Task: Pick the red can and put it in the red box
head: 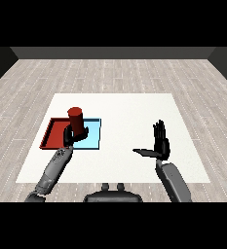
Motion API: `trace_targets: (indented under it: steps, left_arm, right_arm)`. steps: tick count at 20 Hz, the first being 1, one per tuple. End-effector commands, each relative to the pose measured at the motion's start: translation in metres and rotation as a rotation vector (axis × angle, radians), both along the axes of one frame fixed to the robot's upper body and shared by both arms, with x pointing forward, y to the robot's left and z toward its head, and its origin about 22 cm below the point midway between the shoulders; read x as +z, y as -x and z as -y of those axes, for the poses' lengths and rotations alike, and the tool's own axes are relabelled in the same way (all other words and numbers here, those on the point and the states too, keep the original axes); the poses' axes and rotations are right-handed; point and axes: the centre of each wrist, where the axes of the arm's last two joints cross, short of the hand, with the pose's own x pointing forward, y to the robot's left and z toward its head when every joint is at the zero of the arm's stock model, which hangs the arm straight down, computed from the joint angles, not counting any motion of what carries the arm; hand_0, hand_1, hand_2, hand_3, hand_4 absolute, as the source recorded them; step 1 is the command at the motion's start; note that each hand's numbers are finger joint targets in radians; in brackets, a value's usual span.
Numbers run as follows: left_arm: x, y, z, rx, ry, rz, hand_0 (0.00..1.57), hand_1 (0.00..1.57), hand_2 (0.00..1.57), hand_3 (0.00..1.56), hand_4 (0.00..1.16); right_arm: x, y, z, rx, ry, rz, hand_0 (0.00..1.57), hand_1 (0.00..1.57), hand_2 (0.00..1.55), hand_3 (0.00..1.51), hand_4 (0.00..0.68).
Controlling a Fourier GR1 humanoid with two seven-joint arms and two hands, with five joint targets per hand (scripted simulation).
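The red can (76, 119) stands upright with my left hand (72, 135) curled round its lower part. Can and hand are over the line where the red tray (52, 134) meets the light blue tray (92, 132); whether the can is lifted or resting I cannot tell. Part of both trays is hidden behind the hand and forearm. My right hand (160, 145) is well to the right over the white table, fingers straight up and thumb stretched left, holding nothing.
The white table (129, 112) stretches behind and to the right of the two trays. My left forearm (54, 170) comes in from the lower left, my right forearm (172, 182) from the lower right.
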Motion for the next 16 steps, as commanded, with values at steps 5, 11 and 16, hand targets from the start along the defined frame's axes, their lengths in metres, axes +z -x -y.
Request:
trace_targets:
  steps: [5,11,16]
  left_arm:
    - [0.020,-0.017,-0.096,0.156,-0.069,-0.105,1.57,1.57,1.57,1.50,1.12]
    - [-0.022,-0.038,-0.114,0.262,-0.179,-0.283,1.57,1.57,1.56,1.47,1.09]
    - [-0.020,-0.053,-0.129,0.309,-0.199,-0.374,1.57,1.57,1.56,1.50,1.05]
  right_arm:
    - [-0.015,0.010,0.042,-0.102,0.066,-0.076,0.00,0.00,0.00,0.00,0.000]
    - [-0.018,-0.002,0.054,-0.127,0.080,-0.113,0.00,0.00,0.00,0.00,0.000]
    - [-0.037,-0.023,0.026,-0.107,0.084,-0.134,0.00,0.00,0.00,0.00,0.000]
